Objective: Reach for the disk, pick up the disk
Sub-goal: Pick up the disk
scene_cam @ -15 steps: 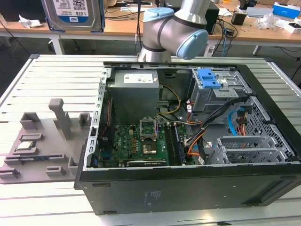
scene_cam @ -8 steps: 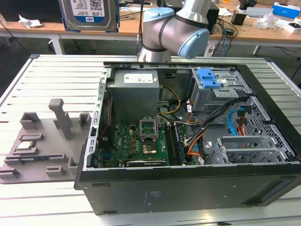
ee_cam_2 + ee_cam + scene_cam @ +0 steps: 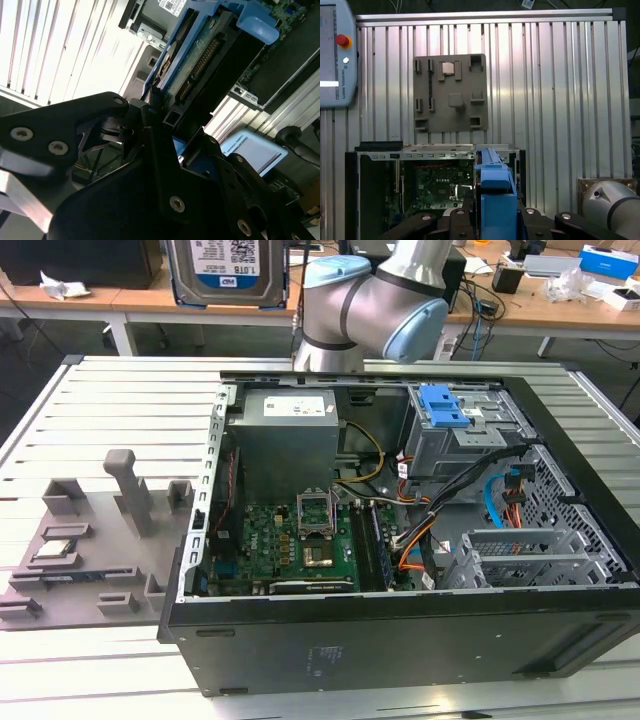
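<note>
1. The disk [image 3: 228, 270] hangs high over the far edge of the slatted aluminium table [image 3: 120, 400]. It is clear of the open computer case [image 3: 400, 640], with its white-and-blue label facing the exterior camera.
2. The gripper [image 3: 495, 217] is clenched on the disk. In the first wrist view, black fingers [image 3: 462, 216] flank the blue side rail [image 3: 492, 172]. In the second wrist view, the disk's connector edge [image 3: 200, 55] sits just past the gripper linkage.
3. The first wrist view looks down from well above the case, so the lift is judged to be well clear.
4. Progress: the reach is done, the grasp is made and the disk is off every surface. The pick-up reads as essentially complete.
5. The drive cage with its blue latch [image 3: 445, 405] remains in the case. The grey fixture plate [image 3: 100, 530] lies beside the case with the small silver chip [image 3: 55, 548] on it, well apart from the disk.
</note>
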Available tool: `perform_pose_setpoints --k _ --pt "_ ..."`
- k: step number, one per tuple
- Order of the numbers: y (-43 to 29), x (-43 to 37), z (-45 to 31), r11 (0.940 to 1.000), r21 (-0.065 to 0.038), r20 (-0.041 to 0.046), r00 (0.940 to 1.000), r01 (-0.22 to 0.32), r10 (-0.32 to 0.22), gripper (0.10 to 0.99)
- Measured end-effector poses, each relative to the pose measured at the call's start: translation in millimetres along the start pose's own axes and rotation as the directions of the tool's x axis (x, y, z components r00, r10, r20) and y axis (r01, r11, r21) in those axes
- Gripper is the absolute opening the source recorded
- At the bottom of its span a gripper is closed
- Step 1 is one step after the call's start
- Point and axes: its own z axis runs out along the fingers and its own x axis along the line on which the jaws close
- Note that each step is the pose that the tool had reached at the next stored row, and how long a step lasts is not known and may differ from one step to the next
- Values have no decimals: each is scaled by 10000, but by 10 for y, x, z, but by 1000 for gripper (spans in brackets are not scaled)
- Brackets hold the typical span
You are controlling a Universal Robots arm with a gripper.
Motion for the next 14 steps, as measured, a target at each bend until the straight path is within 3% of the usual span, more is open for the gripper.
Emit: perform_pose_setpoints --k 4,5,6,9,14 --pt "-139 -10 -6 10000 -1 0 10000 1 -1 365" --pt "-189 -14 -9 10000 -2 0 10000 -1 1 365" --pt "-285 -20 -13 10000 -1 0 10000 1 -1 365" --pt "-394 -29 -18 10000 -2 0 10000 1 -1 365" --pt "-672 -51 -31 10000 -4 0 10000 1 -1 365"
